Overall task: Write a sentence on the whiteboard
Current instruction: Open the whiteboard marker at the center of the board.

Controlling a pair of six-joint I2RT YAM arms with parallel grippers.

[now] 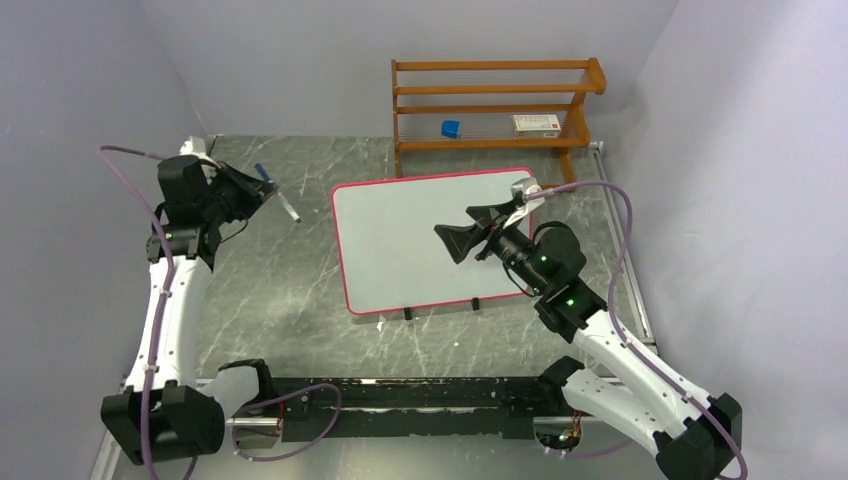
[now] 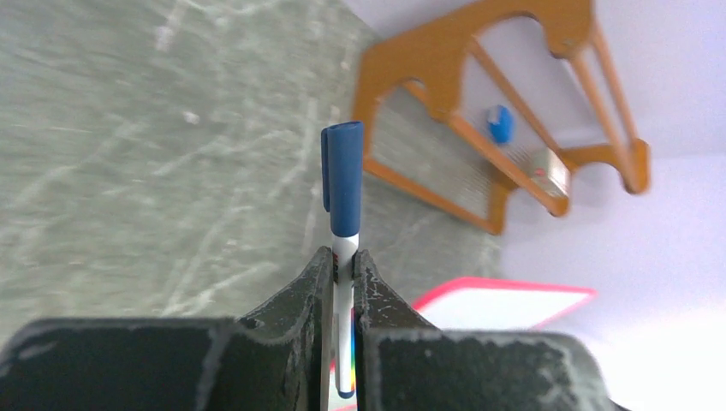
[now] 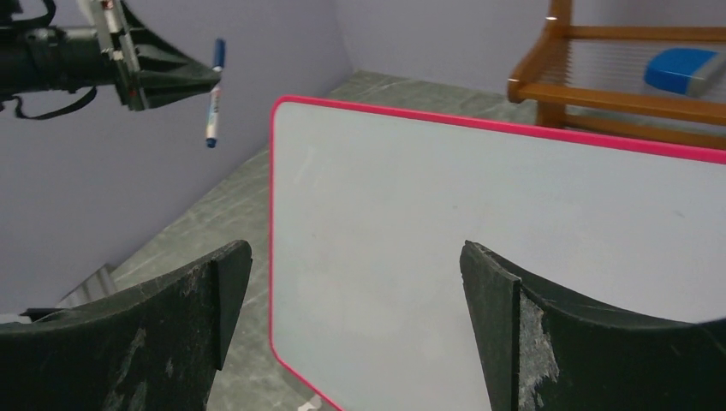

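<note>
Nothing's been written so far, tbh: the whiteboard is left blank on the table just under the wide-open right claw, while the marker, seemingly capped, is clamped in the left claw, well away.

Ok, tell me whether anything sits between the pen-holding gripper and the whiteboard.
Nothing visible: only bare table lies between the left gripper, shut on the pen, and the whiteboard. The open right gripper hovers over its right side.
</note>
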